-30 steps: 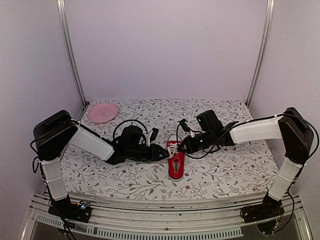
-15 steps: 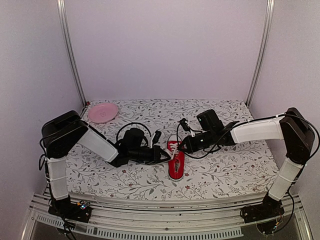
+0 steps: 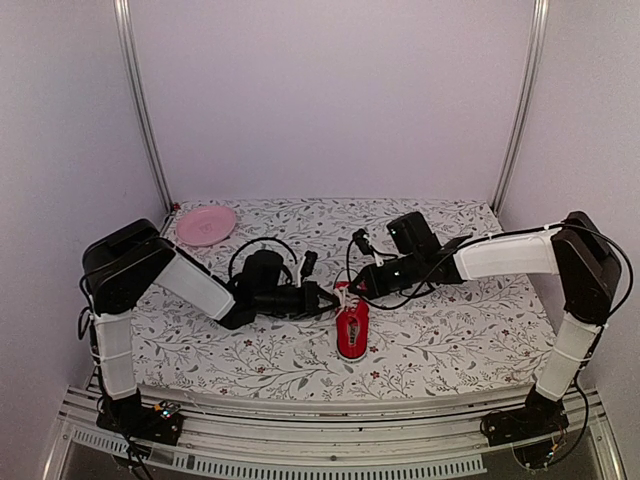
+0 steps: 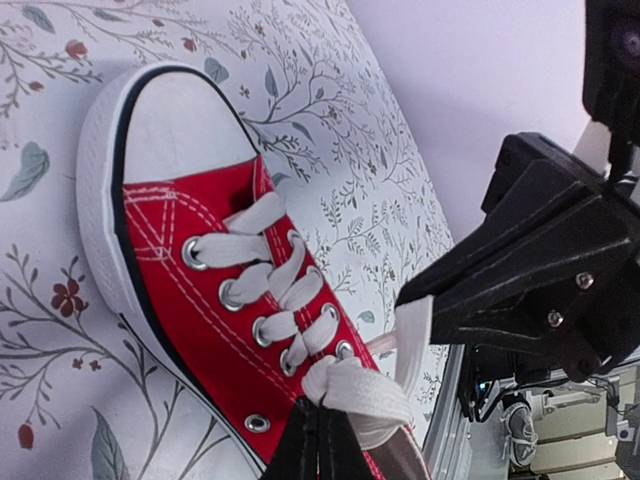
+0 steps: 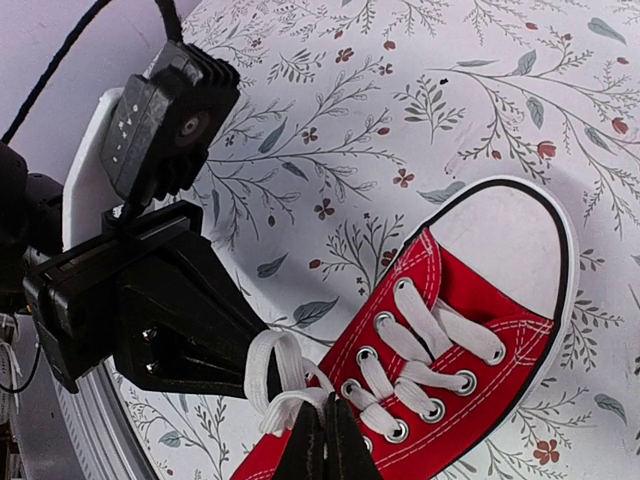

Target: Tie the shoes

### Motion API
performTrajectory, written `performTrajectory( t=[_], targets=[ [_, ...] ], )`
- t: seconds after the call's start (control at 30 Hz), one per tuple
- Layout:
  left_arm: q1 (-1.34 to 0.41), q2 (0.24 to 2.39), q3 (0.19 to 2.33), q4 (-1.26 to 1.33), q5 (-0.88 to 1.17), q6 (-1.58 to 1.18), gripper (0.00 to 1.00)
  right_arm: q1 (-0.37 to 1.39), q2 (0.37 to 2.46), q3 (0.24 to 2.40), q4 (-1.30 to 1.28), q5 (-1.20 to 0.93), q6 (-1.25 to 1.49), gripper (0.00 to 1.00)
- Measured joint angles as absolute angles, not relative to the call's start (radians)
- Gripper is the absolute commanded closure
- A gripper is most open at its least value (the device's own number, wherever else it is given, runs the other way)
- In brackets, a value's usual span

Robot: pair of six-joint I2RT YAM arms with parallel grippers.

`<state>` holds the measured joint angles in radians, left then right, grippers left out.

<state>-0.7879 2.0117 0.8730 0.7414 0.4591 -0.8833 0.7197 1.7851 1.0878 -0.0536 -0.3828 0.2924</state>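
The red sneaker (image 3: pixel 352 330) with white toe cap lies on the floral cloth, toe away from the arm bases. My left gripper (image 3: pixel 333 300) comes in from the left and my right gripper (image 3: pixel 360 289) from the right, and they meet over the laced top. In the left wrist view the left gripper (image 4: pixel 320 408) is shut on a bunched white lace (image 4: pixel 358 392) by the top eyelets of the shoe (image 4: pixel 190 270), and the right gripper (image 4: pixel 440 300) pinches a lace strip. In the right wrist view the right gripper (image 5: pixel 323 408) is shut on a lace loop (image 5: pixel 268 372) beside the shoe (image 5: pixel 470 300).
A pink plate (image 3: pixel 206 224) sits at the back left corner. Black cables (image 3: pixel 255 250) loop over the cloth behind the left gripper and near the right wrist. Metal frame posts (image 3: pixel 140 110) stand at the back corners, with walls close on both sides.
The left gripper has shifted only slightly at the shoe's laces, and so has the right gripper. The two still sit close together over the laces. The shoe stays put.
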Motion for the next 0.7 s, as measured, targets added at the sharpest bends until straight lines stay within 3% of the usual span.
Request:
performTrajectory(
  t=[0.47,0.7],
  targets=[
    [-0.762,2.025,0.893,0.706,0.44,-0.868,1.0,0.724,1.829,1.13,-0.091,-0.394,0.291,0.98],
    [-0.76,2.03,0.891,0.697,0.437,-0.86,1.0,0.761,1.779,1.047,-0.113,-0.395,0.299,0.98]
  ],
)
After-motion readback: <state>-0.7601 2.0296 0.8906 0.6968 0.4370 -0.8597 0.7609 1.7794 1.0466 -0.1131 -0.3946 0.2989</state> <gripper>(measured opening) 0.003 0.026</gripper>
